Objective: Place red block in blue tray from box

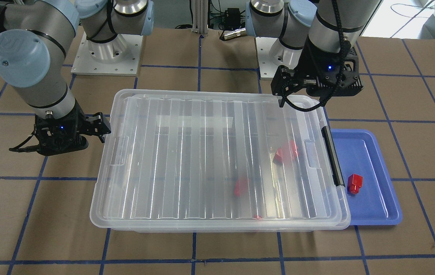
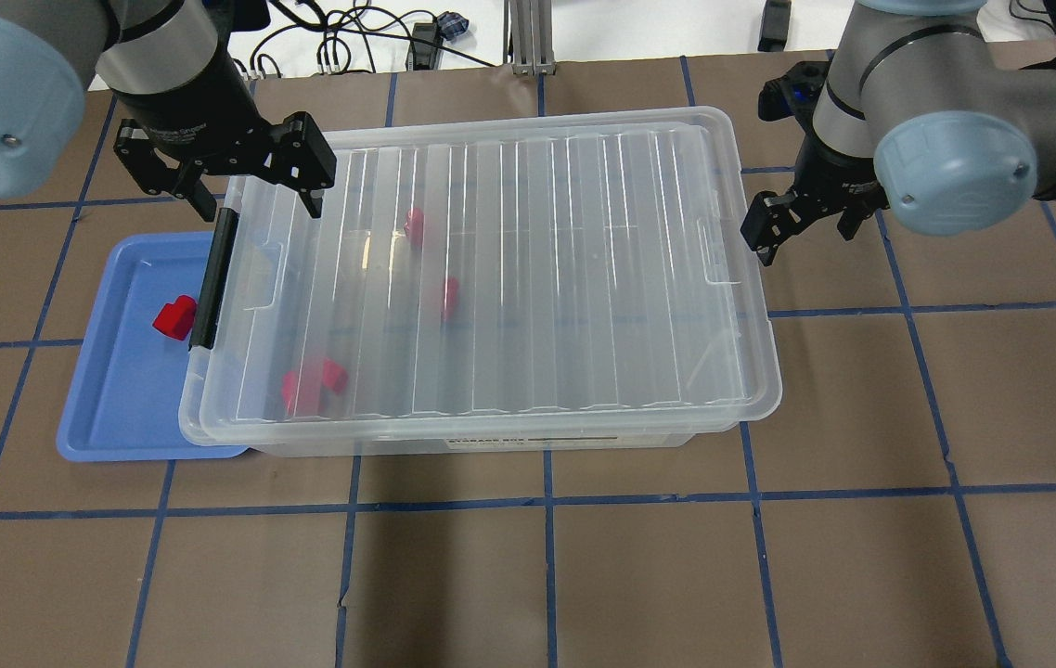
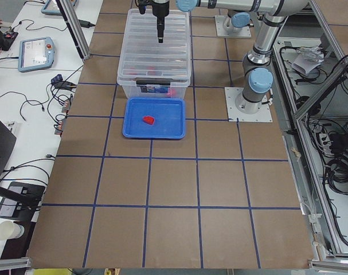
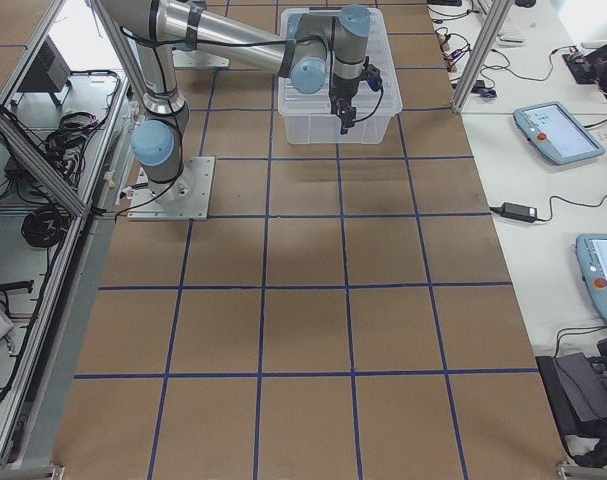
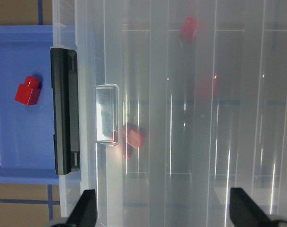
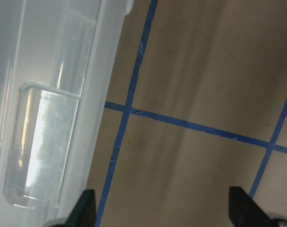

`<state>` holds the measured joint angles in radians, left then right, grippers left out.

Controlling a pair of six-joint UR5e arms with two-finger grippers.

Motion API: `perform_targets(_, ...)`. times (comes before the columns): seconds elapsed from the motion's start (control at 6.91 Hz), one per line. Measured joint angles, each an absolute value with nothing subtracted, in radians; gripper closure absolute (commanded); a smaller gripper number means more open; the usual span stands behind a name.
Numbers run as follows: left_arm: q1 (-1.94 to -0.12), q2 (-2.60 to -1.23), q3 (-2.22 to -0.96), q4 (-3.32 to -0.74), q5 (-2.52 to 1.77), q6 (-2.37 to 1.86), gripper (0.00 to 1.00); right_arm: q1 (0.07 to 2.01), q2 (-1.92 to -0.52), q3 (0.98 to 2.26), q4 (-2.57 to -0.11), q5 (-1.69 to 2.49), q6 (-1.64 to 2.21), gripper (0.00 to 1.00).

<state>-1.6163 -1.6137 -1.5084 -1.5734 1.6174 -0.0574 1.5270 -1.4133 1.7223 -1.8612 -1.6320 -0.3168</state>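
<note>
One red block [image 2: 175, 317] lies in the blue tray [image 2: 115, 417]; it also shows in the front view [image 1: 354, 183] and the left wrist view [image 5: 28, 90]. The clear box [image 2: 528, 408] has its ribbed lid on. Several more red blocks [image 2: 310, 385] show blurred through the lid. My left gripper [image 2: 254, 190] is open and empty, above the box's end by the black handle [image 2: 213, 278]. My right gripper [image 2: 802, 227] is open and empty, just off the box's opposite end, over the table.
The blue tray [image 1: 378, 214] sits tight against the box's handle end, partly under its rim. The brown table [image 2: 547, 575] has blue tape grid lines. Both arm bases [image 1: 104, 53] stand behind the box.
</note>
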Motion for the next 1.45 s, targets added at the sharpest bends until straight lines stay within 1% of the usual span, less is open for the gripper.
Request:
perform_targets(0.29, -1.616, -1.614, -1.507, -1.573, 1.62, -0.052, 0.0, 1.532, -1.426, 1.707, -1.884, -1.632, -0.315, 0.0)
perform_targets(0.43, -1.616, -1.613, -1.508, -1.572, 1.62, -0.051, 0.0, 1.535, -1.451, 1.675, -1.88, -1.627, -0.307, 0.0)
perform_targets(0.72, -1.617, -1.612, -1.508, -1.572, 1.62, -0.051, 0.0, 1.593, -1.496, 1.551, -1.77, -1.576, -0.231, 0.0)
perform_targets(0.87, -1.617, -1.612, -1.51, -1.57, 1.621, -0.051, 0.0, 1.621, -1.495, 1.499, -1.706, -1.553, -0.2, 0.0)
perform_targets(1.45, -1.617, -1.609, -1.513, -1.568, 1.62, -0.051, 0.0, 1.636, -1.479, 1.464, -1.66, -1.529, -0.143, 0.0)
